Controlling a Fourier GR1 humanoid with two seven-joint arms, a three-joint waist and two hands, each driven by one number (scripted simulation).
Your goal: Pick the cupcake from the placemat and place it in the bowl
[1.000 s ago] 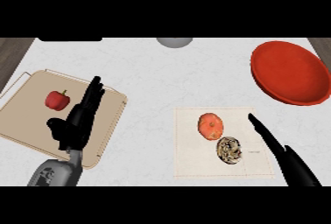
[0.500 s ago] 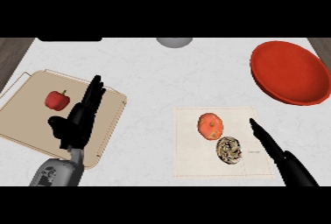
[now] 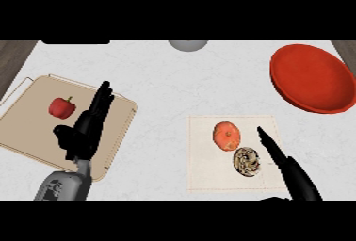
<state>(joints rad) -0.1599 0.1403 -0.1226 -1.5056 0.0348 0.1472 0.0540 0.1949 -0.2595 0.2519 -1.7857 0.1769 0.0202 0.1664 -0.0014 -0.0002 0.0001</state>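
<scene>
A cupcake [image 3: 246, 161] with a dark speckled top lies on the white placemat [image 3: 208, 164], just below an orange round fruit [image 3: 227, 135]. The red bowl [image 3: 311, 77] sits at the far right of the counter. My right hand [image 3: 284, 164] comes in from the lower right, open with straight fingers, its fingertips just right of the cupcake and not holding it. At the left, my left hand [image 3: 87, 126] rests open with fingers up over the cutting board.
A tan cutting board [image 3: 35, 136] at the left carries a red bell pepper [image 3: 62, 107]. A grey round object [image 3: 187, 45] sits at the counter's far edge. Brown floor shows past the counter's left and right corners.
My right hand has moved mostly left, closer to the cupcake's right side. The left hand has not moved.
</scene>
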